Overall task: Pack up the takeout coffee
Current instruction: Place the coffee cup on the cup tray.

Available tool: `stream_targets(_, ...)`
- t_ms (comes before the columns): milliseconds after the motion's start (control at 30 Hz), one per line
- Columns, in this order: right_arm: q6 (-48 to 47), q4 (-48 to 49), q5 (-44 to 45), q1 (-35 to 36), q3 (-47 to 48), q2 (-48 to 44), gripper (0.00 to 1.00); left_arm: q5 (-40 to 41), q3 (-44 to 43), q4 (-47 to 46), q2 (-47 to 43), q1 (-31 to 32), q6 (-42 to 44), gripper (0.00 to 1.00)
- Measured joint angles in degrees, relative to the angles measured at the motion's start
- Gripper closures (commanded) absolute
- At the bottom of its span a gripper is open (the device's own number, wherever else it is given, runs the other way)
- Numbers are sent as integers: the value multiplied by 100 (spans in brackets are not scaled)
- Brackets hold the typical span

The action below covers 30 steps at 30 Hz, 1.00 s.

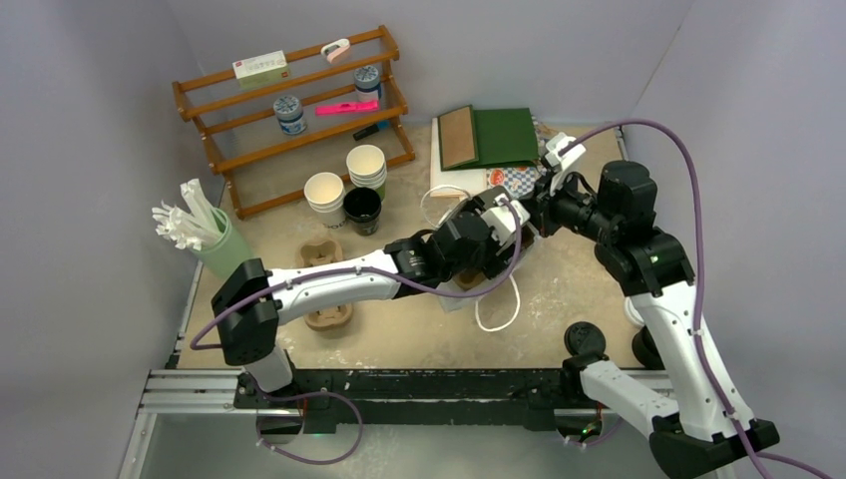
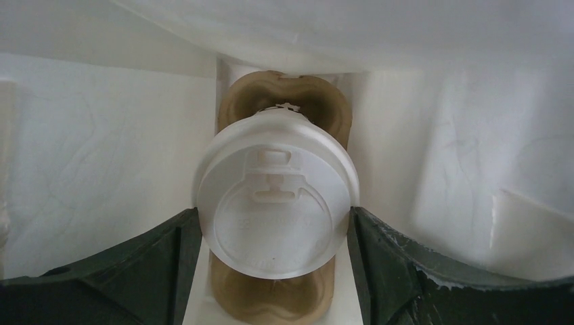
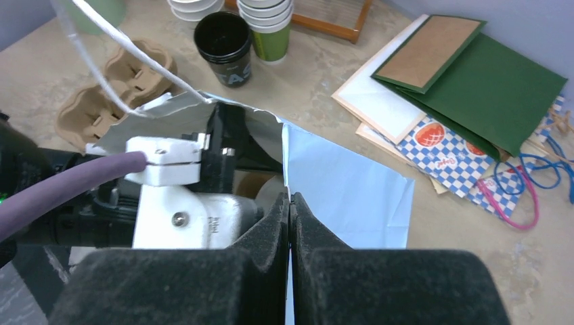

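In the left wrist view, a cream-white takeout coffee cup with a white lid [image 2: 275, 196] sits between my left gripper's [image 2: 274, 227] dark fingers. Both fingers [image 2: 169, 257] press the lid's sides, so the gripper is shut on it. The cup is inside a white paper bag [image 2: 101, 156], over a brown pulp carrier [image 2: 271, 301] on the bag's floor. My right gripper [image 3: 289, 203] is shut on the bag's top edge [image 3: 338, 183]. What looks like a black cup with a black lid [image 1: 586, 339] stands near the front edge on the right.
One empty pulp carrier lies left of the bag. Behind it stand lidless cream cups [image 1: 366, 165], a lidless black cup [image 1: 362, 210] and a green cup of white sticks [image 1: 214, 244]. A wooden shelf [image 1: 299, 110] and flat bags [image 1: 499, 135] are at the back.
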<state>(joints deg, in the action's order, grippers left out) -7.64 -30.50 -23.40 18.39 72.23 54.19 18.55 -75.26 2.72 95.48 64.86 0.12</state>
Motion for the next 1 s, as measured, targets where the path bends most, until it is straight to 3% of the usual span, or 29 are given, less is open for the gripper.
stream_targets(467, 9, 111, 175, -61, -155, -55, 100, -317, -437, 367, 278, -138, -210, 55)
stream_targets(800, 278, 389, 841, -177, -627, -411, 100, -680, -1207, 1165, 704, -229, -260, 55)
stream_targets(1000, 581, 511, 1082, -179, -975, -623, 100, -817, -1228, 1128, 841, -291, -275, 55)
